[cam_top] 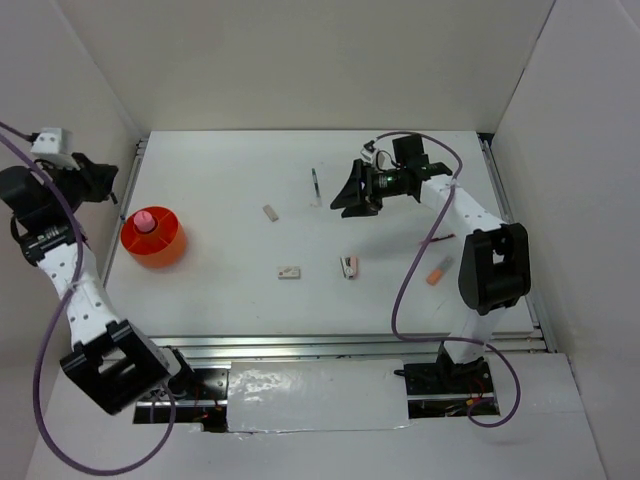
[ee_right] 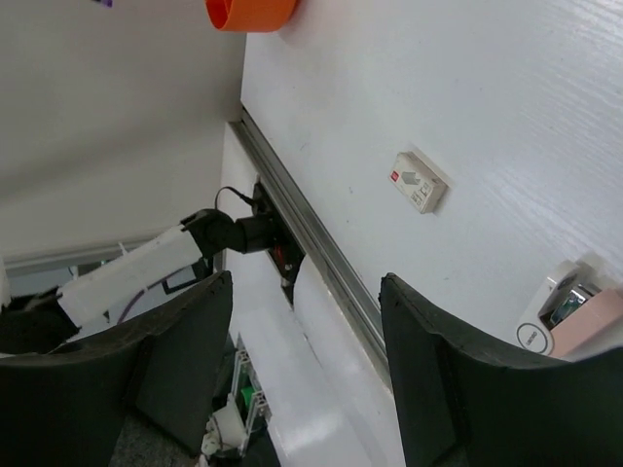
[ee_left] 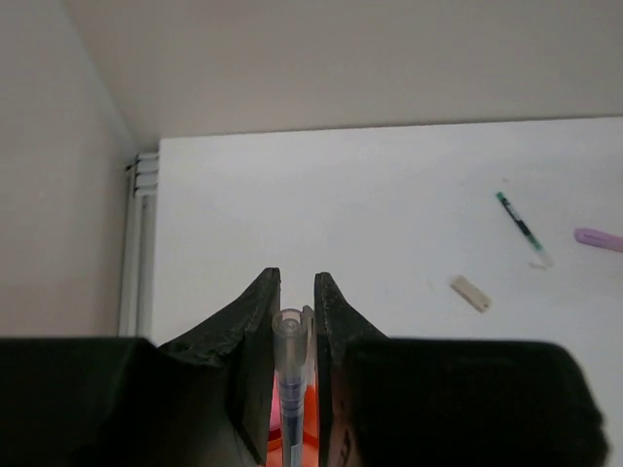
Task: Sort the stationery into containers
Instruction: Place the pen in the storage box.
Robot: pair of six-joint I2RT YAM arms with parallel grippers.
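Left pincer (ee_left: 296, 284) is clamped on a clear-barrel pen (ee_left: 289, 375). Pads are tight on both sides, and the barrel runs down the gap between them. Can't tell how much sticks out past the grip.

Handling, my read: the pen is light, stiff and smooth plastic. It's round, so it'll swivel or slide in flat pads if I jerk it. Best hold is mid-barrel, square across the pads. Not fragile, so a short drop should be fine.

Target is the orange tub (cam_top: 170, 248) at 9 o'clock on the table (cam_top: 220, 300), with a pink cylinder (cam_top: 148, 219) standing inside. In the left wrist view, orange shows right under the pen, low between the pads. But I judge I'm still high and short of the rim, not yet ready to release.

Left arm pose: base at 7 o'clock, forearm up along the left wall, wrist at about 10 o'clock from the tub and turned in toward the table.

Right pincer (ee_right: 307, 282) is spread wide and holds nothing. The arm rises from its base at 5 o'clock and the forearm reaches toward 11. The pincer sits around 1 o'clock of table centre, pointing toward 9.

Unsorted:
- dark pen (cam_top: 315, 186), just at the right pincer's 9 o'clock
- white block (cam_top: 270, 212), nearer centre
- orange bit (cam_top: 435, 275), at 4 o'clock
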